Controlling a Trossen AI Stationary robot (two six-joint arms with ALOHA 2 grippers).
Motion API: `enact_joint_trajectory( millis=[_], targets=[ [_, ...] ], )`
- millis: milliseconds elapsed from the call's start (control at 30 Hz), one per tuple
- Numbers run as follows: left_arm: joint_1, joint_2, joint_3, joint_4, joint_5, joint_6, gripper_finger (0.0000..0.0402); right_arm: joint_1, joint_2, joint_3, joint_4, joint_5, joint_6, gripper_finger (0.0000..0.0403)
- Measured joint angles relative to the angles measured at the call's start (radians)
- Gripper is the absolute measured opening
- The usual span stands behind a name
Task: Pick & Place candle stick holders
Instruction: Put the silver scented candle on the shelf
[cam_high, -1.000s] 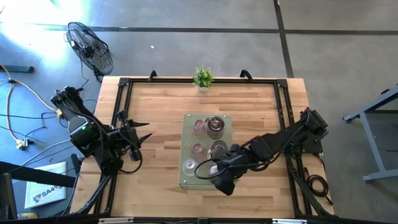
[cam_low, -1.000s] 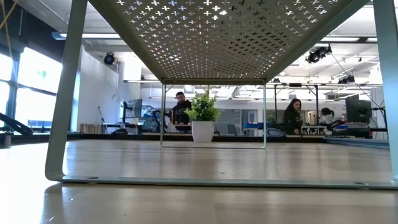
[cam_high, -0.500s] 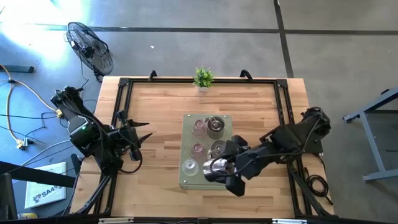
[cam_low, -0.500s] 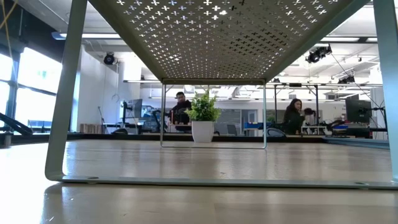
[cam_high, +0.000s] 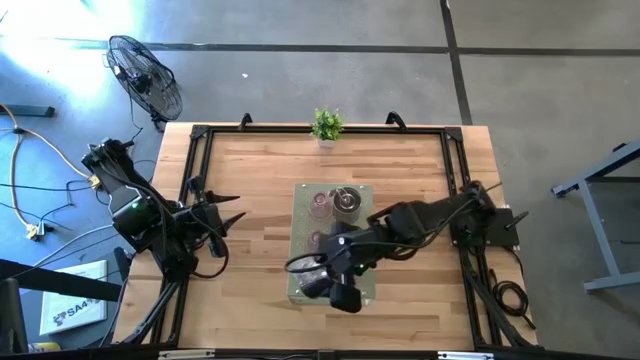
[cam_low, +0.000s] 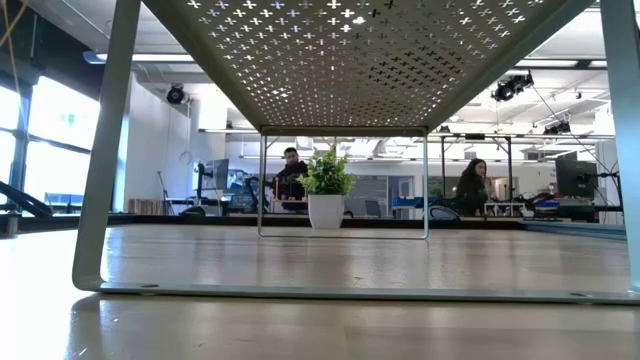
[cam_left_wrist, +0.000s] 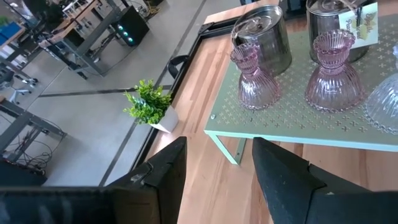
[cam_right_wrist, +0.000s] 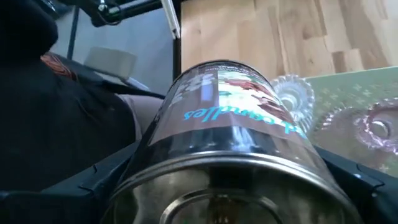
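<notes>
High view: the right gripper (cam_high: 318, 278) reaches over the green stand (cam_high: 297, 296) mid-table; the left gripper (cam_high: 228, 208) waits aside. Left wrist view — jaws partly open, empty; pink holders (cam_left_wrist: 331, 70) on the stand. Right wrist view — jaws clasp a silvery tin holder (cam_right_wrist: 227, 149).

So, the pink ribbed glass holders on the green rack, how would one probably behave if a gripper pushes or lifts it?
The pink glass holder narrows at its waist above a flared base, so a high push may tip it. Glass looks smooth and breakable: likely slippery and fragile. The perforated rack gives a flat footing.
</notes>
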Motion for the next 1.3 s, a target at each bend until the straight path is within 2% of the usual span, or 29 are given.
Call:
enact_joint_trajectory(
  millis=[133,233,367,733,1300],
  targets=[
    [0.000,0.000,-0.014,0.001,0.004,0.000,0.0177,0.018,-0.014,-0.045,-0.032,-0.010,0.064,0.0352],
    [0.000,0.000,-0.041,0.002,0.005,0.000,0.0177,0.037,-0.013,-0.045,-0.121,0.030,0.133,0.0352],
    [0.000,0.000,-0.083,0.020,0.003,-0.001,0.0177,0.064,-0.009,-0.045,-0.123,0.054,0.147,0.0352],
    [0.000,-0.002,-0.085,0.046,-0.033,0.000,0.0177,0.103,0.016,-0.046,-0.209,0.070,0.276,0.0352],
    [0.000,-0.002,-0.085,0.046,-0.027,0.000,0.0177,0.061,0.057,-0.047,-0.257,-0.025,0.431,0.0352]
  ],
)
